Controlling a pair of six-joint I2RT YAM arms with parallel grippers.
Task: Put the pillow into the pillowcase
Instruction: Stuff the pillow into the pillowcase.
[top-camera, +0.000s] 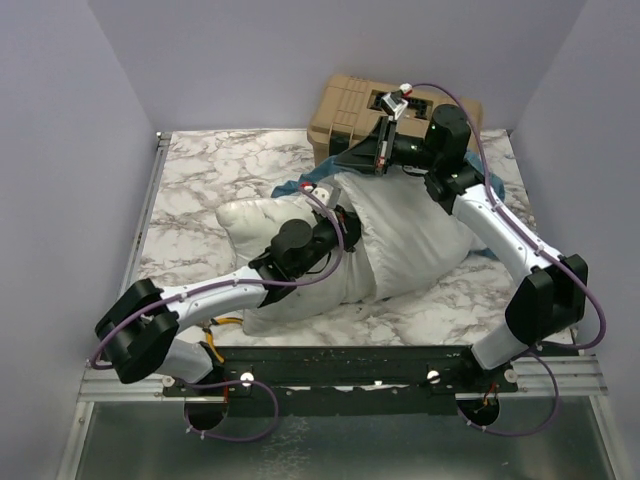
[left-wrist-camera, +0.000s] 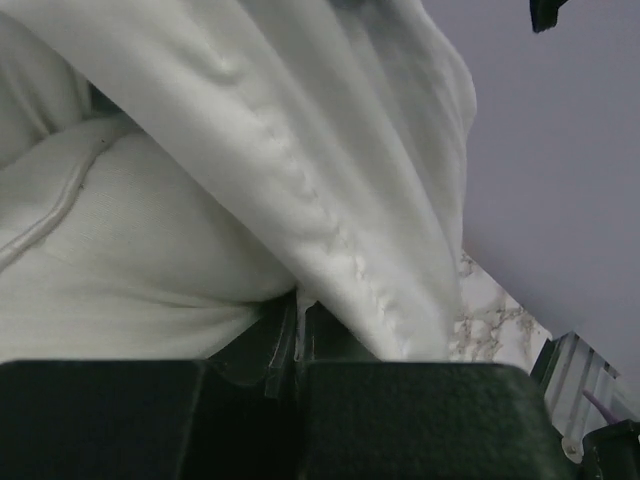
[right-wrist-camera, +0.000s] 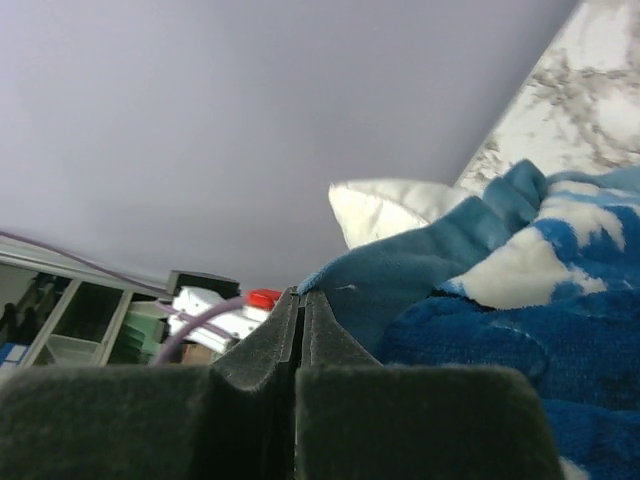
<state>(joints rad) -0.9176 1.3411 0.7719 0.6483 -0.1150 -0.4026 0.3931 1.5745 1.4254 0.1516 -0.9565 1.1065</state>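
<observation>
The white pillow (top-camera: 400, 245) lies across the middle of the marble table, with one corner sticking out to the left. The pillowcase shows as white hemmed cloth over the pillow's right half, with blue at its far and right sides. My left gripper (top-camera: 325, 207) rests on top of the pillow, shut on a fold of the pillowcase's white seamed fabric (left-wrist-camera: 330, 230). My right gripper (top-camera: 384, 150) is raised at the back, shut on the pillowcase's blue edge (right-wrist-camera: 400, 270). Blue and cream cloth (right-wrist-camera: 540, 275) hangs below it, and a pillow corner (right-wrist-camera: 385, 205) shows behind.
A tan hard case (top-camera: 350, 105) stands at the back of the table, right behind my right gripper. Lilac walls close in the left, back and right. A metal rail (top-camera: 150, 200) runs along the table's left edge.
</observation>
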